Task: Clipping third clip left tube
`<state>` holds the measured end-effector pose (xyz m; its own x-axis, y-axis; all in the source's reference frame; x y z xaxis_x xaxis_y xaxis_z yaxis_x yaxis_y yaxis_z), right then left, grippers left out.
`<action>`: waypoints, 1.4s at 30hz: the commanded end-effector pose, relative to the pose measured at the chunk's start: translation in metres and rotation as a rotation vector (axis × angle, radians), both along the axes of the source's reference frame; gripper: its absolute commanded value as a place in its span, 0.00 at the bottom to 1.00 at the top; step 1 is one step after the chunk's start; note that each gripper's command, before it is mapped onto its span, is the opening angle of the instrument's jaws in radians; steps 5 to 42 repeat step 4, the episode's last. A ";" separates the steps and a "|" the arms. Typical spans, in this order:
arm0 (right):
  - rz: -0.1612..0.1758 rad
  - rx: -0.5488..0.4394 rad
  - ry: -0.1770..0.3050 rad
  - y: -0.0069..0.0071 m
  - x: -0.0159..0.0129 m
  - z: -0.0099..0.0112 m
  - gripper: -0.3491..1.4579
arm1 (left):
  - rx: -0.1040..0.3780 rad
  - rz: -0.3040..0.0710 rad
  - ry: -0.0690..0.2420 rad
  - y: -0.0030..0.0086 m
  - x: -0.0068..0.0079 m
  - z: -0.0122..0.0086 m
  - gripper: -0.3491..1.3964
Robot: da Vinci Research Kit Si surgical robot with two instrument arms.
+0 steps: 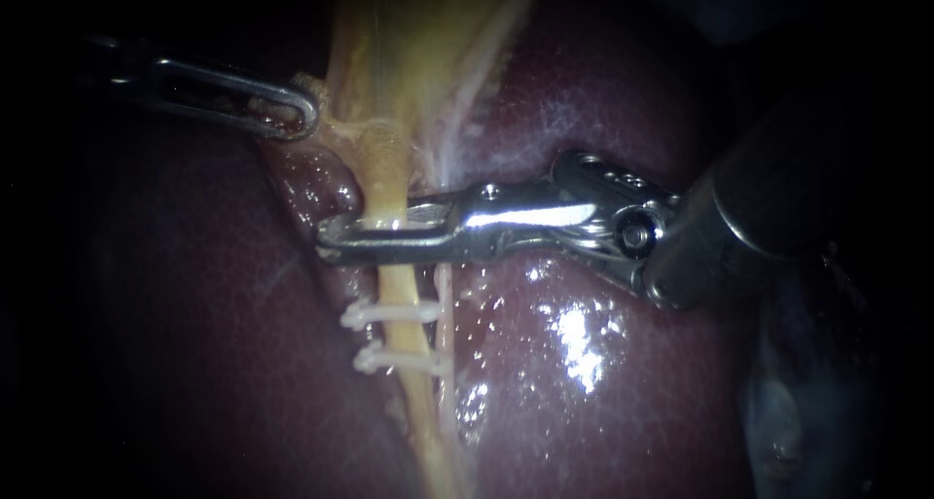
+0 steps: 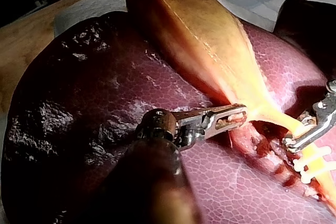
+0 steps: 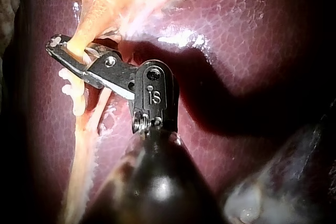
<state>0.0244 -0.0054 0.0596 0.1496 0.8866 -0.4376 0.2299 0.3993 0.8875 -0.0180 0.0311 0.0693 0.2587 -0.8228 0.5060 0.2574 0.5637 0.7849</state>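
Observation:
The yellow left tube (image 1: pixel 397 295) runs down from the gallbladder (image 1: pixel 409 52) over the liver (image 1: pixel 195 295). My right instrument (image 1: pixel 336 241) reaches in from the right; its jaws lie across the left tube and are shut on it from both sides, just above two white clips (image 1: pixel 389 314) (image 1: pixel 399 361). In the right wrist view those jaws (image 3: pixel 58 45) wrap the tube just before the clips (image 3: pixel 71 85). My left instrument (image 1: pixel 302 110) is shut on tissue at the gallbladder's lower edge, and it holds the same place in the left wrist view (image 2: pixel 239 116).
A thinner pale tube (image 1: pixel 445 304) runs just right of the left tube, and the clips' ends reach it. Wet, shiny liver (image 1: pixel 603 363) lies under the right instrument's shaft (image 1: pixel 739 207). The left wrist view has cloth and a wooden bench (image 2: pixel 31 30) beyond the liver.

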 end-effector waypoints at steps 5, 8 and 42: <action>-0.005 0.009 -0.001 -0.0001 0.0000 0.0005 0.00 | 0.000 0.000 0.000 0.0000 0.0001 0.0000 0.00; -0.005 0.009 -0.001 -0.0001 0.0000 0.0005 0.00 | 0.000 0.000 0.000 0.0000 0.0001 0.0000 0.00; -0.005 0.009 -0.001 -0.0001 0.0000 0.0005 0.00 | 0.000 0.000 0.000 0.0000 0.0001 0.0000 0.00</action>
